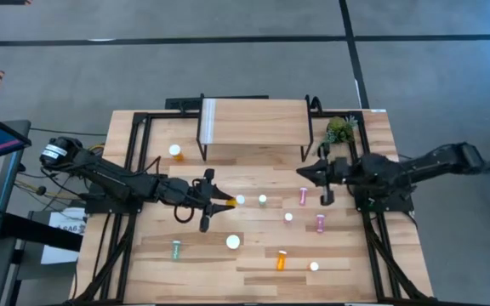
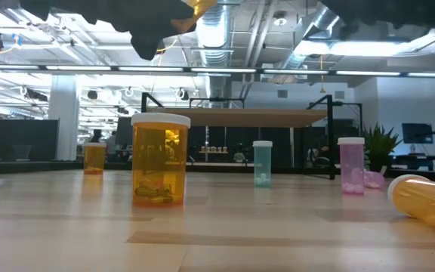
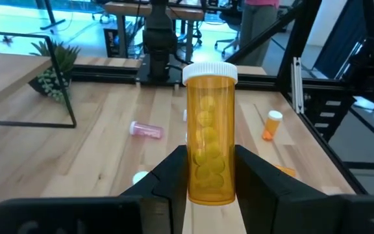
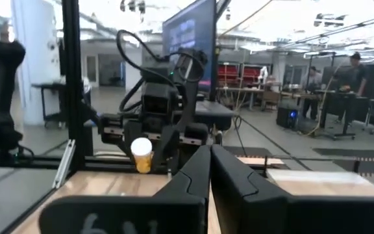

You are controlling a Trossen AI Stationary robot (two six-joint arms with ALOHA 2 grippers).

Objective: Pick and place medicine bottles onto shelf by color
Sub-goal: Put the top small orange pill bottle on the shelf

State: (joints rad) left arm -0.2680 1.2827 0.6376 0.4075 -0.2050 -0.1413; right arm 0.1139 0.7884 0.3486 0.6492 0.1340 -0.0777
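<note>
left gripper (image 1: 219, 203): mid-table, in front of the shelf, fingers (image 3: 174, 175) pinching an orange bottle (image 3: 209, 133) by its body; white cap points away from the wrist; pills visible inside
right gripper (image 1: 303, 173): right of centre, near the shelf's right legs, fingers (image 4: 197, 172) pressed together, holding nothing
shelf (image 1: 253, 123): far edge of the table, middle; light wood top, black legs, white strip on its left end; top bare
table (image 1: 253, 274): light wood planks, black frame rails down both sides
big orange bottle (image 2: 159, 159): upright, close to the low camera, left of centre
small orange bottle (image 2: 94, 158): upright, farther back on the left
green bottle (image 2: 262, 163): upright, mid-table in the low view
pink bottle (image 2: 350, 165): upright, right of the green one
lying orange bottle (image 1: 281, 260): on its side near the front edge, right of centre
lying green bottle (image 1: 176, 250): on its side, front left
lying pink bottles (image 1: 320, 223): two near the right gripper, well apart from the shelf
plant (image 1: 339, 129): far right corner, just beside the shelf
</note>
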